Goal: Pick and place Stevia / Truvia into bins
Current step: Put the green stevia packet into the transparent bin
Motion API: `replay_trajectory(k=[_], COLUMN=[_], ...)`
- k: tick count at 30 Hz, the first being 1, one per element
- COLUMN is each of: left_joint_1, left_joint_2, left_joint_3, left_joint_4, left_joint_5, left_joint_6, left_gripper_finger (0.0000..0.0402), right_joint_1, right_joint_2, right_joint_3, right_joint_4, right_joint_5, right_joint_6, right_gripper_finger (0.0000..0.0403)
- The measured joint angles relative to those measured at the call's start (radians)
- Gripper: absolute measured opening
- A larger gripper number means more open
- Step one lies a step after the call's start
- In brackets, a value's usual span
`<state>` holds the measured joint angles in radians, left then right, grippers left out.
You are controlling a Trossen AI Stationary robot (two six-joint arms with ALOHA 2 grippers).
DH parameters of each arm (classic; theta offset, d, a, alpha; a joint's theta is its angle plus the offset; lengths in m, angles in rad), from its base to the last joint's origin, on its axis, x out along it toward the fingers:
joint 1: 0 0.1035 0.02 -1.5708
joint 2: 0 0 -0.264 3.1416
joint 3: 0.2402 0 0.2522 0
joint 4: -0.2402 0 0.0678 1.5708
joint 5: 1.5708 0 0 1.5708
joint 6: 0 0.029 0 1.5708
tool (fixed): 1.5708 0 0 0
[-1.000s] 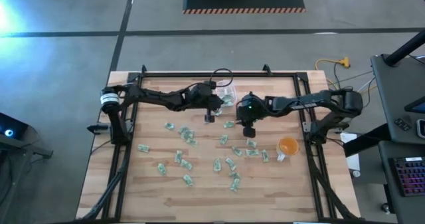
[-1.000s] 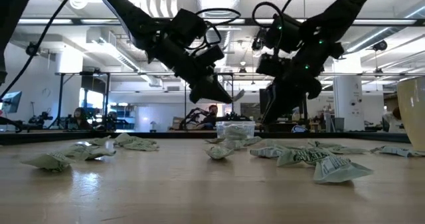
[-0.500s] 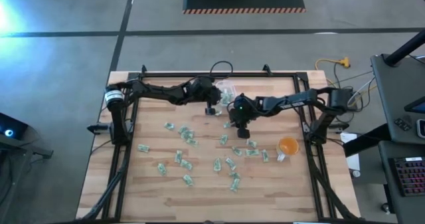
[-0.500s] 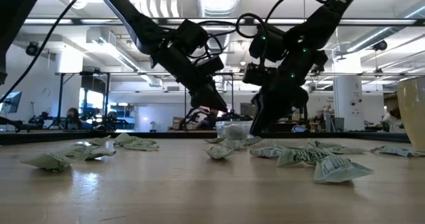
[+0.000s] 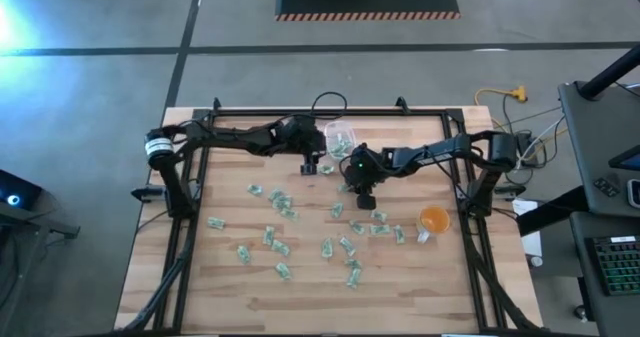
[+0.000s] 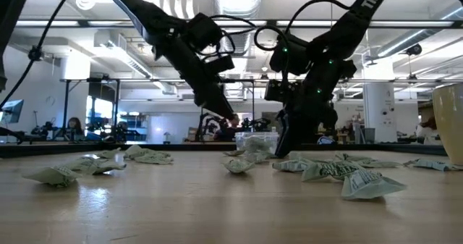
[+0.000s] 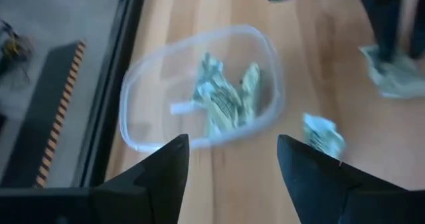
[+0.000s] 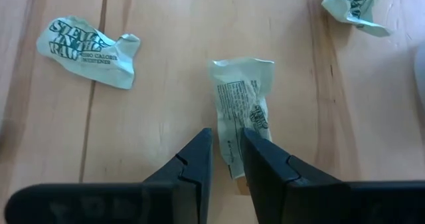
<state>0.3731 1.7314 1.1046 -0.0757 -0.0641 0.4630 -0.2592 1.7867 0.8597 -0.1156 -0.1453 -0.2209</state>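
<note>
Clear plastic tub (image 7: 199, 91) is seen near the far edge of the wooden table (image 5: 230, 277), with several green-and-white sweetener packets (image 7: 222, 98) already lying inside it. Left gripper (image 7: 229, 161) is held just above and beside the tub, fingers about half open, nothing held between them. One packet (image 7: 323, 134) lies on the wood just outside the tub wall.

Right gripper (image 8: 226, 161) is positioned low over the table, close to the tub in the high view. Its fingers are nearly together, and a crumpled packet (image 8: 242, 121) is seen with its near end between the fingertips; whether it is actually pinched cannot be told. Two more packets (image 8: 93, 51) are seen nearby on the wood in the right wrist view, apart from the fingers.

Many other packets (image 5: 280, 247) are scattered across the middle of the table, well apart from the tub. An orange round cup (image 5: 433, 219) is set toward the right side of the table. People are seen in the room behind, in the low view.
</note>
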Motion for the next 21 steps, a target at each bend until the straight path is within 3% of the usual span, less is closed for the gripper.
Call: replay_trajectory(k=[10, 21], left_joint_1=[-0.052, -0.053], left_joint_2=[-0.143, -0.124], left_joint_3=[-0.047, -0.166], left_joint_4=[-0.209, -0.140], left_joint_5=[0.000, 0.033], left_joint_6=[-0.112, -0.094], left_gripper_finger=[0.0212, 0.0212], right_joint_1=[0.022, 0.096], right_joint_2=[-0.016, -0.162], right_joint_3=[0.000, -0.007], right_joint_4=[-0.053, -0.096], right_joint_5=[0.047, 0.080], right_joint_6=[-0.014, -0.020], right_gripper_finger=[0.0010, 0.0008])
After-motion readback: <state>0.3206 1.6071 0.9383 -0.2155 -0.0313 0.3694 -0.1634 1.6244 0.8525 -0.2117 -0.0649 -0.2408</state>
